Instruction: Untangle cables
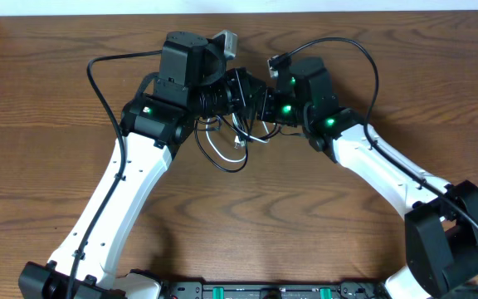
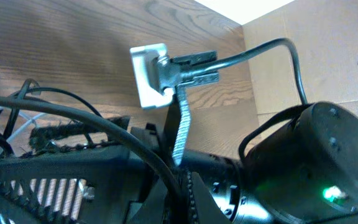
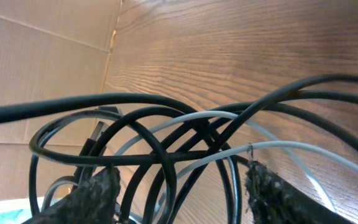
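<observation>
The cables (image 1: 226, 154) hang bunched above the wooden table between my two arms, with black loops and a thin white cord (image 1: 241, 143). My left gripper (image 1: 243, 93) meets my right gripper (image 1: 260, 108) just above the bunch. In the left wrist view my left gripper (image 2: 182, 196) is shut on a black cable (image 2: 160, 165) that runs down between its fingers. In the right wrist view my right gripper (image 3: 179, 193) is open, with several black loops (image 3: 135, 157) and the white cord (image 3: 278, 147) passing between its two dark pads.
Thick black robot cables (image 1: 374, 79) arc off the left arm (image 1: 98, 79) and the right arm. The right arm's white wrist camera (image 2: 148, 74) hangs close in front of the left wrist. A cardboard wall (image 3: 42, 68) stands at the table's side edge.
</observation>
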